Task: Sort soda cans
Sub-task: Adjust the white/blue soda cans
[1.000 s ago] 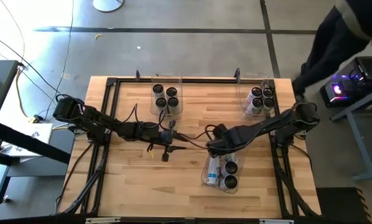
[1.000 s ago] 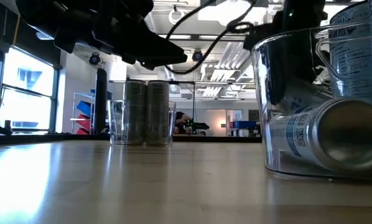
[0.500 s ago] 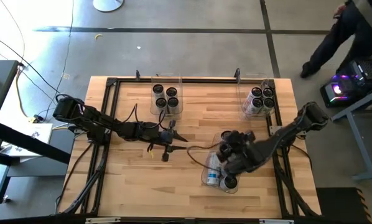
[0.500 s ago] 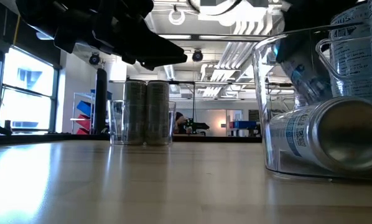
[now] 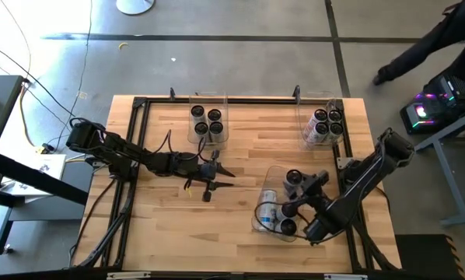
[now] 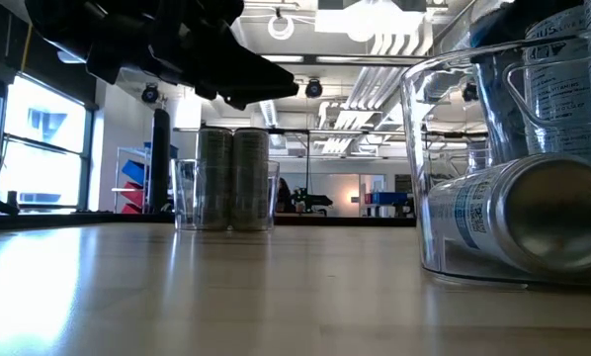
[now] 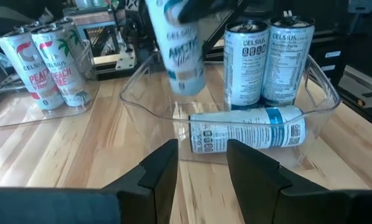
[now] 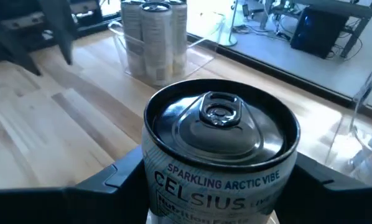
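We see the right end effector [image 5: 295,184] gripping a soda can [image 8: 219,146] upright, its fingers pressed to either side of the can just below the dark top; the label reads "Sparkling Arctic Vibe". In the high view it hangs over the near clear bin [image 5: 273,173] at the right-front part of the worktop [image 5: 178,225]. From the left wrist view the held can [image 7: 176,43] hangs above that bin's open mouth, blurred, clear of the cans inside. Inside the bin two cans stand upright [image 7: 267,59] side by side at the far wall, and one can lies on its side [image 7: 247,129] on the bin floor.

The left end effector [image 5: 215,180] waits above the middle of the worktop, its fingers [image 7: 161,171] parted with nothing between them.

Two more clear bins sit along the far edge: one left of centre with upright cans [image 5: 207,122], and one at the far right with cans [image 5: 326,123], whose labels read "Peach Vibe" [image 7: 46,62].
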`<action>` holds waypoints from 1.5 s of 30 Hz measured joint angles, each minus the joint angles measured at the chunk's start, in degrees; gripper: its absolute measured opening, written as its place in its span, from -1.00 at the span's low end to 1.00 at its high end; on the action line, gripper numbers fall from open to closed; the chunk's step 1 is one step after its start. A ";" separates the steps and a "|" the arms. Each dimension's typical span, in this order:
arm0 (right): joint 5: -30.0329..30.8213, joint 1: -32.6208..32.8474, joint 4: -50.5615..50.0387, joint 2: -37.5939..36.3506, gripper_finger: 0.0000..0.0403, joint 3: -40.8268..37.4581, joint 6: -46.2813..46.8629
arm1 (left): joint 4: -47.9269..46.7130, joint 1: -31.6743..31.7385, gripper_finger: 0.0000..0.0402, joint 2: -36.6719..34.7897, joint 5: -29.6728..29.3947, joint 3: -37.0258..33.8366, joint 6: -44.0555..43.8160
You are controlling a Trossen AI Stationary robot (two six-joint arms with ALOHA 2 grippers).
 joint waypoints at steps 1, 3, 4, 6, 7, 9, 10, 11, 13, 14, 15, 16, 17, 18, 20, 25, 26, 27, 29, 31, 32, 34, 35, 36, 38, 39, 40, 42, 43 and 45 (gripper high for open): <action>0.49 0.67 -0.03 0.00 0.17 -1.60 2.21 | 0.22 0.00 -0.35 0.00 -0.01 0.00 0.01; 2.29 1.98 -0.15 0.00 0.17 -4.70 7.42 | 0.49 0.00 -0.35 0.00 -0.04 0.00 0.02; 3.68 2.64 0.01 0.00 0.17 -6.11 10.32 | 0.53 0.00 -0.35 -0.02 -0.04 0.00 0.02; 5.86 3.62 1.07 0.00 0.17 -8.61 14.77 | 0.67 0.00 -0.35 -0.01 -0.09 0.00 0.04; 6.30 4.02 1.99 0.00 0.17 -9.68 15.96 | 0.65 0.00 -0.35 -0.01 -0.09 0.00 0.04; 6.09 4.62 3.79 0.00 0.17 -11.56 17.23 | 0.65 0.00 -0.35 0.00 -0.16 0.00 0.05; 6.14 4.84 4.82 -0.01 0.17 -12.25 17.58 | 0.69 0.00 -0.35 0.00 -0.17 0.00 0.07; 6.53 5.00 5.95 -0.07 0.17 -12.80 17.70 | 0.69 0.00 -0.35 0.00 -0.20 0.00 0.09; 7.08 5.27 7.90 -0.11 0.17 -13.52 17.51 | 0.69 0.00 -0.35 -0.02 -0.24 0.00 0.09; 7.16 5.36 8.06 -0.11 0.17 -13.58 17.46 | 0.73 0.00 -0.35 -0.01 -0.26 0.00 0.11; 7.13 5.52 8.03 -0.13 0.18 -13.58 17.35 | 0.75 0.00 -0.35 -0.01 -0.27 0.00 0.11; 7.09 5.68 8.04 -0.13 0.18 -13.58 17.29 | 0.75 0.00 -0.35 -0.01 -0.28 0.00 0.11; 7.00 5.75 8.03 -0.13 0.20 -13.58 17.29 | 0.75 0.00 -0.35 -0.01 -0.28 0.00 0.15; 6.82 5.87 7.99 -0.13 0.23 -13.58 17.25 | 0.75 0.00 -0.35 0.00 -0.28 0.00 0.15; 6.19 6.02 7.98 -0.13 0.29 -13.58 17.27 | 0.75 0.00 -0.35 0.00 -0.26 0.00 0.15; 3.86 6.04 8.28 -0.20 0.38 -13.51 17.56 | 0.75 0.00 -0.35 -0.01 -0.27 0.00 0.15; 3.53 6.04 8.34 -0.20 0.38 -13.51 17.73 | 0.75 0.00 -0.35 -0.01 -0.26 0.00 0.15; 3.26 6.04 8.36 -0.20 0.39 -13.51 17.93 | 0.74 0.00 -0.35 -0.02 -0.26 0.00 0.15; 2.80 6.04 8.44 -0.20 0.39 -13.51 17.98 | 0.73 0.00 -0.35 -0.02 -0.26 0.00 0.13; 2.46 6.04 8.62 -0.17 0.40 -13.49 17.61 | 0.73 0.00 -0.35 0.00 -0.26 0.00 0.15; 2.23 6.04 8.60 -0.17 0.40 -13.49 17.34 | 0.73 0.00 -0.35 -0.01 -0.26 0.00 0.15; 1.79 6.04 8.66 -0.17 0.41 -13.47 16.71 | 0.73 0.00 -0.35 0.00 -0.26 0.00 0.15; 1.70 6.04 8.81 -0.17 0.41 -13.41 15.98 | 0.73 0.00 -0.35 0.00 -0.26 0.00 0.15; 1.36 6.02 8.85 -0.17 0.42 -13.32 15.01 | 0.73 0.00 -0.35 0.00 -0.26 0.00 0.13; -0.90 6.04 9.12 0.31 0.45 -13.72 11.29 | 0.73 0.00 -0.35 -0.02 -0.26 0.00 0.13; -2.31 6.00 9.58 0.57 0.46 -13.88 9.83 | 0.71 0.00 -0.35 -0.02 -0.26 0.00 0.13; -3.24 5.97 10.44 0.38 0.47 -13.76 8.68 | 0.69 0.00 -0.35 0.00 -0.26 0.00 0.13; -4.19 5.86 11.29 0.04 0.49 -13.56 7.10 | 0.66 0.00 -0.35 -0.01 -0.26 0.00 0.12; -4.90 5.84 11.38 0.20 0.50 -13.58 6.76 | 0.62 0.00 -0.35 -0.01 -0.26 0.00 0.13; -5.52 5.86 11.34 0.19 0.52 -13.64 6.84 | 0.62 0.00 -0.35 -0.02 -0.26 0.00 0.13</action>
